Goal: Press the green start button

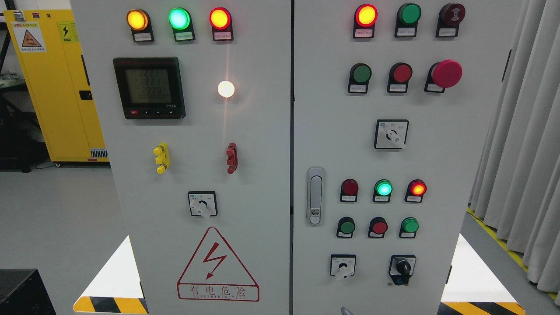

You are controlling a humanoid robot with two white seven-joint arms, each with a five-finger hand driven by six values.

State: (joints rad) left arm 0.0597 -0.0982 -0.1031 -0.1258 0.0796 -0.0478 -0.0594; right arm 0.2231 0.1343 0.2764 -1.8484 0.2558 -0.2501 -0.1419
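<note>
A grey control cabinet fills the head view. Its right door (463,144) carries several green controls: a dark green button (362,73) in the upper row next to a red button (402,73), a dark green button (347,227) and a brighter green button (410,225) in the lower row, and a lit green lamp (383,189) above them. The labels are too small to read, so I cannot tell which one is the start button. Neither hand is in view.
A red mushroom stop button (446,73) sticks out at the upper right. Rotary switches (391,134) (342,266) (402,269) and a door handle (315,195) protrude. The left door holds a meter (148,87) and lamps. A yellow cabinet (52,87) stands left, curtains (525,153) right.
</note>
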